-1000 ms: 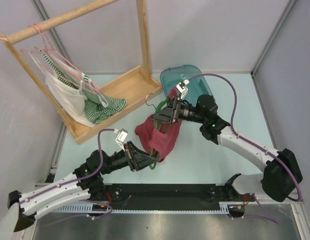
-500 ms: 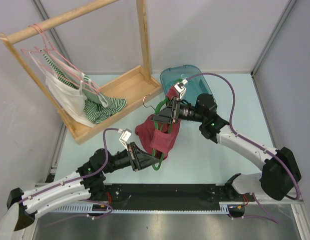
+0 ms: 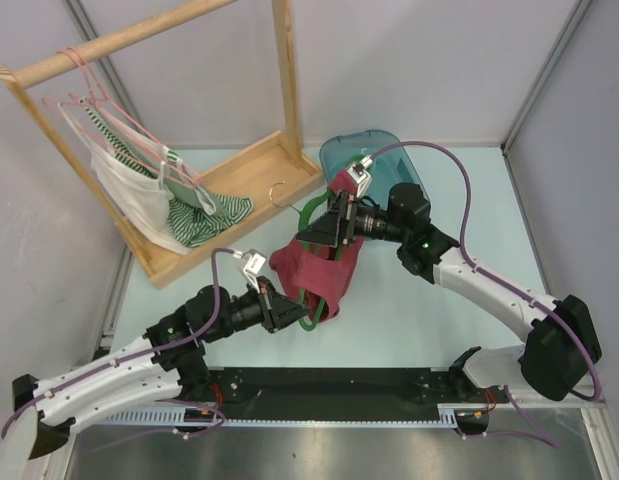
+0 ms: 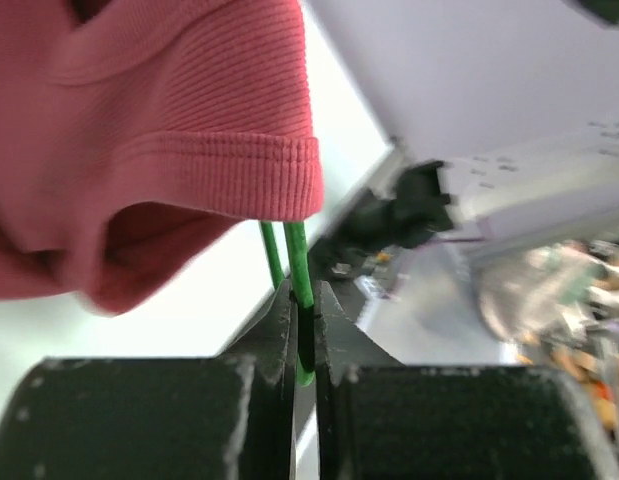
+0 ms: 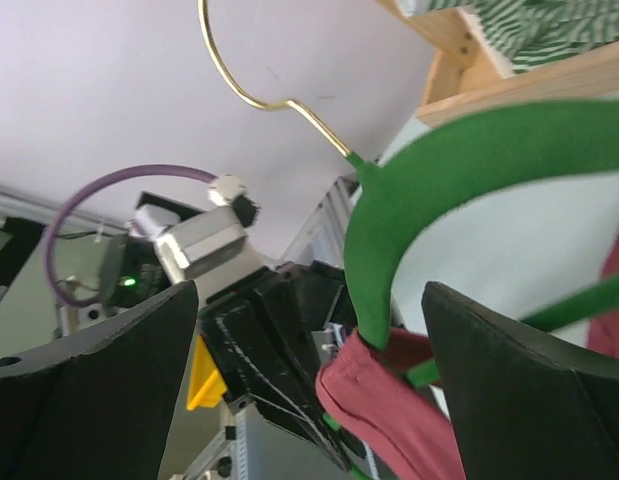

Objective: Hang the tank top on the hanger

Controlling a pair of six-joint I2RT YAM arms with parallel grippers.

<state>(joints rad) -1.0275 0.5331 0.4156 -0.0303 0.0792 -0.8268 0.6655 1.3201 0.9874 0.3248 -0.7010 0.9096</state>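
The left gripper (image 4: 303, 322) is pressed together on a thin bar of the hanger (image 4: 298, 262), near the middle of the table (image 3: 439, 190). The tank top (image 3: 319, 277) is bunched around the hanger's lower half, and its ribbed hem is seen just above the clamped fingers (image 4: 259, 400) in the left wrist view. The right gripper (image 3: 314, 232) is set at the far, upper end. Its fingers (image 5: 99, 380) are spread, with the hanger's broad shoulder and a red strap between them; no contact with either can be made out. The metal hook (image 5: 319, 127) is pointed far-left, toward the base of a wooden rack (image 3: 251, 176). On the rack, a white garment (image 3: 129, 190) and a striped garment (image 3: 204, 215) are hung from pink hangers (image 3: 85, 62). A teal tub (image 3: 384, 160) is seen just beyond the right gripper.
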